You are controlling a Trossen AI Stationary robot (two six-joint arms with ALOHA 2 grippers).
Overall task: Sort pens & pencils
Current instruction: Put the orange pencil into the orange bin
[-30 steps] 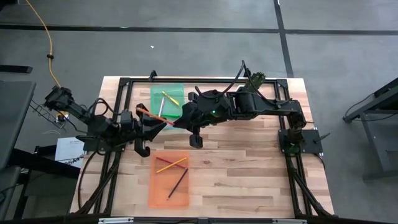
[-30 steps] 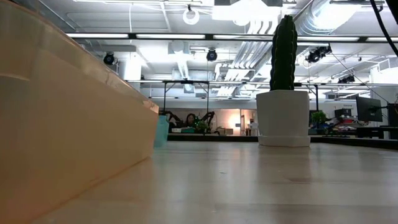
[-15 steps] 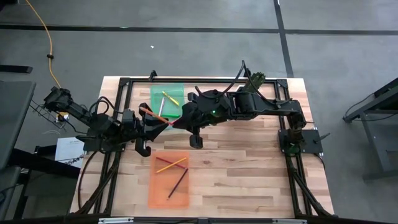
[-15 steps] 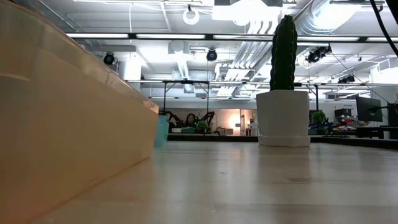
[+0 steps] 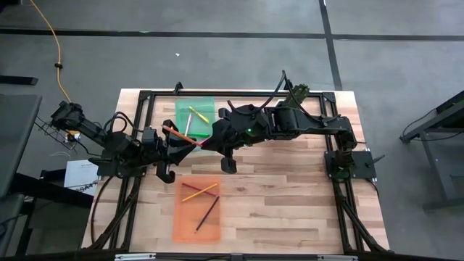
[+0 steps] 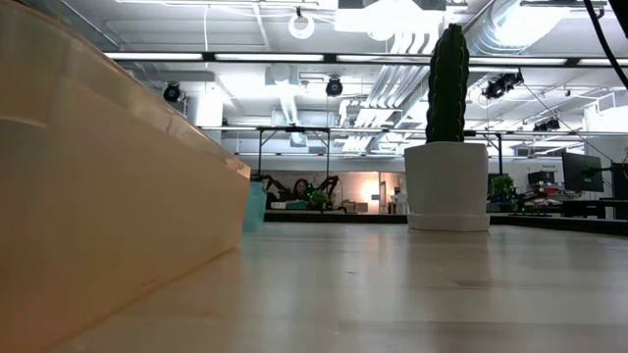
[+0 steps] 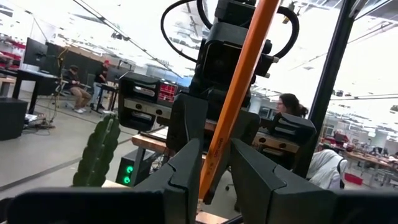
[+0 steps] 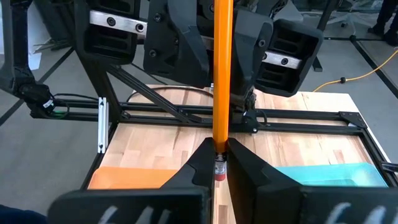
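Orange, the pencil (image 5: 183, 136) I was handing over hung in the air between my two grippers, above the bare boards between the trays. In the high view it ran from about ten o'clock down to four o'clock, one end poking out past the left gripper (image 5: 176, 143), the other pinched in the right gripper (image 5: 204, 143). My right wrist camera showed those fingers (image 8: 202, 163) closed tight on the metal ferrule end of the pencil (image 8: 221, 74), which stood straight up out of them. From the left wrist camera, the left fingers (image 7: 189, 168) sat on either side of the shaft (image 7: 236, 93); they looked close around it, though I could not tell whether they actually gripped (the contact itself was hidden).

At twelve o'clock from the handover lay the green tray (image 5: 194, 114), holding a yellow pen (image 5: 198, 114) and a pale pen (image 5: 190, 123) lying near each other. At six o'clock lay the orange tray (image 5: 196, 210), with a yellow-orange pencil (image 5: 199, 192), a red pencil (image 5: 193, 187) crossing it, and a dark pencil (image 5: 206, 215) nearer the tray's middle.

At the far edge of the wooden table (image 5: 290, 196), around one o'clock, stood a cactus (image 6: 448, 83) in a white pot (image 6: 447, 186). People sat in the room beyond.
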